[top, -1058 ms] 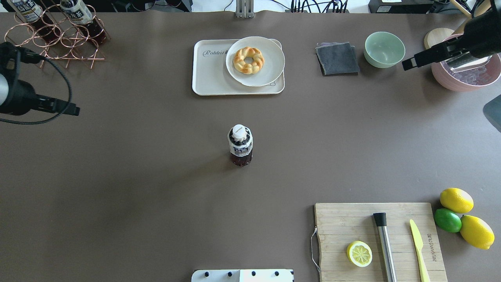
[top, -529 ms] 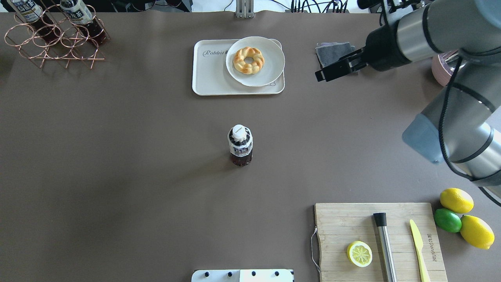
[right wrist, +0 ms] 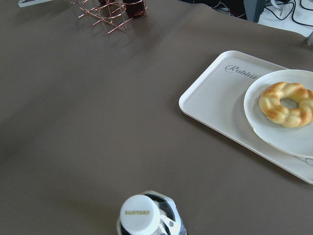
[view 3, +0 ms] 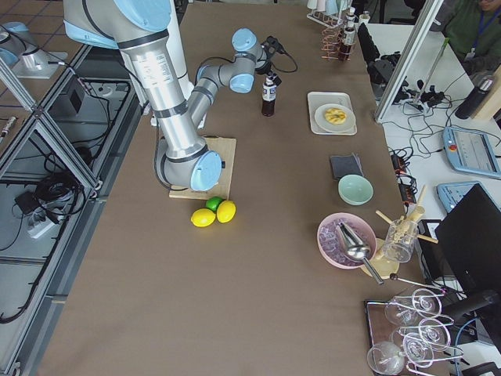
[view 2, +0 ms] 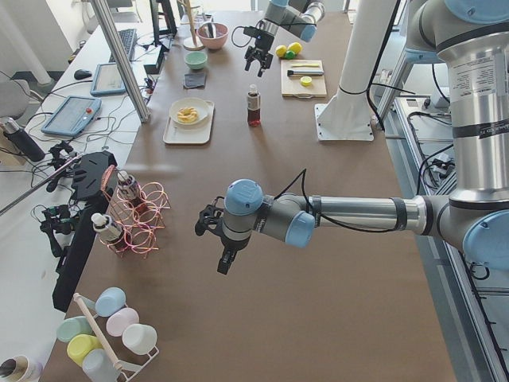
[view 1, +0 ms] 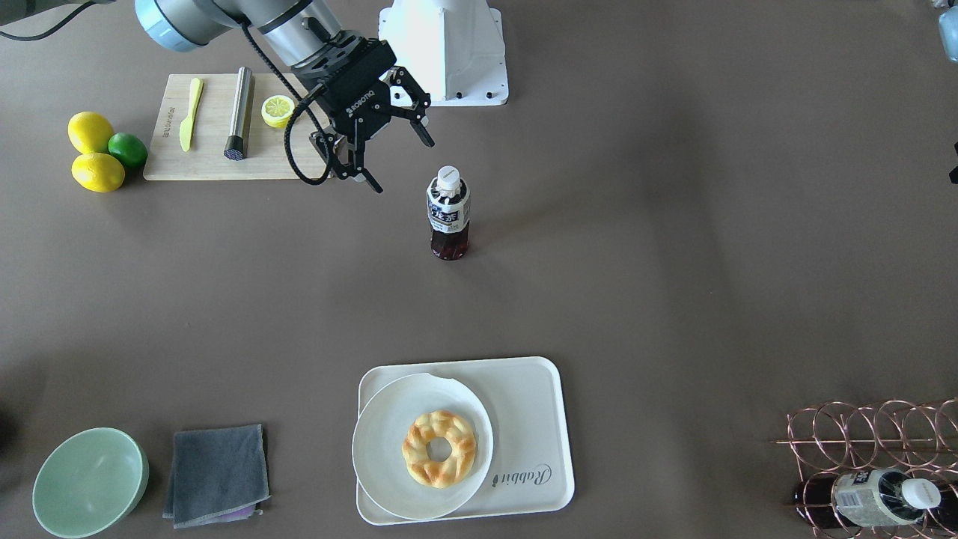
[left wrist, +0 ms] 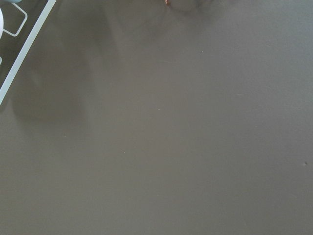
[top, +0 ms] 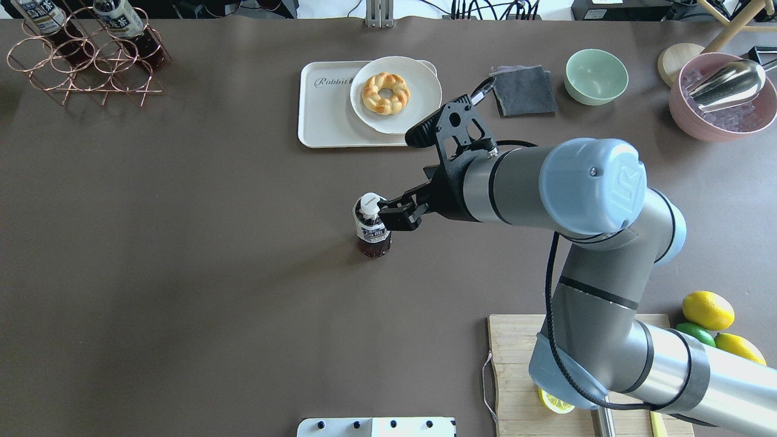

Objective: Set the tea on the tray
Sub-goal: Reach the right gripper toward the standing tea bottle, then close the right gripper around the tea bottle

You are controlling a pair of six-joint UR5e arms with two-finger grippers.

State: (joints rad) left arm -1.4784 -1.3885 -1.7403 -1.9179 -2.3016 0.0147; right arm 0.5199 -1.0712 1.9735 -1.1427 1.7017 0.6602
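Note:
The tea bottle (top: pixel 372 229) stands upright in the middle of the table, with dark liquid and a white cap; it also shows in the front view (view 1: pixel 449 217) and at the bottom of the right wrist view (right wrist: pixel 142 219). The cream tray (top: pixel 325 118) marked "Rabbit" lies beyond it (view 1: pixel 535 419) (right wrist: pixel 215 95). My right gripper (view 1: pixel 404 165) is open and empty, raised close beside the bottle's cap on my right side (top: pixel 394 213). My left gripper (view 2: pixel 223 256) shows only in the exterior left view, far from the bottle; I cannot tell if it is open.
A round plate (top: pixel 419 91) with a doughnut (top: pixel 385 93) covers the tray's right half. A copper rack (top: pixel 85 64) with similar bottles stands far left. A grey cloth (top: pixel 525 91), green bowl (top: pixel 596 76), pink bowl (top: pixel 722 121), cutting board (top: pixel 513 364) and lemons (top: pixel 707 309) are on the right.
My right arm has swung in from the far right and brought its gripper beside the bottle's cap. My left arm has left the overhead view. The bottle has not moved.

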